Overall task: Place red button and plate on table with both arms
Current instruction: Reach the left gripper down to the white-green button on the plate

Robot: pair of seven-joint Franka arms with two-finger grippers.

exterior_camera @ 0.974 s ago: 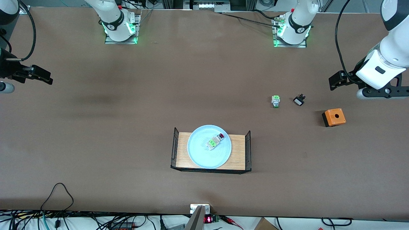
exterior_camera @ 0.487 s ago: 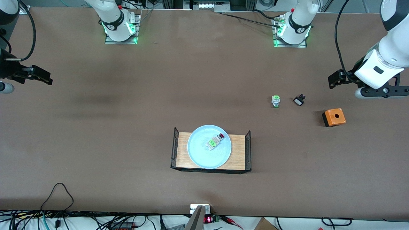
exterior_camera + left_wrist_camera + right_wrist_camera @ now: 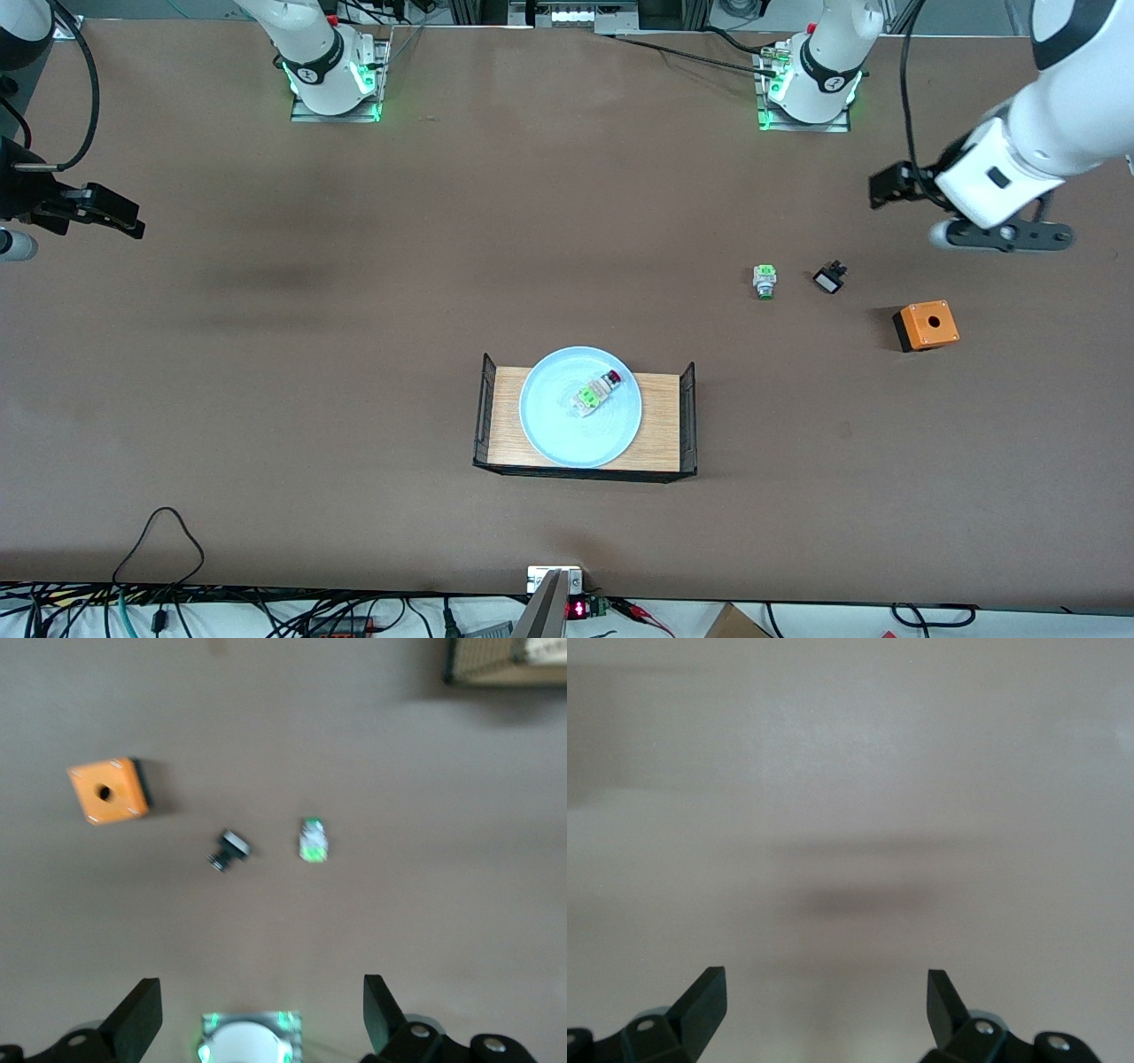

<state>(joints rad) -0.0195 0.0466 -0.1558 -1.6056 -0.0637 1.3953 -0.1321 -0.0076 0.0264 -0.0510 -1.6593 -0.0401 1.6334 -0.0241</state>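
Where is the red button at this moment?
In the front view, the red button lies on the plate, which rests on the small wooden shelf, nearer the front camera than the orange box.

Brown table (image 3: 354,354), wooden shelf (image 3: 660,425), green button (image 3: 764,280), black switch (image 3: 828,280), orange box (image 3: 926,325)
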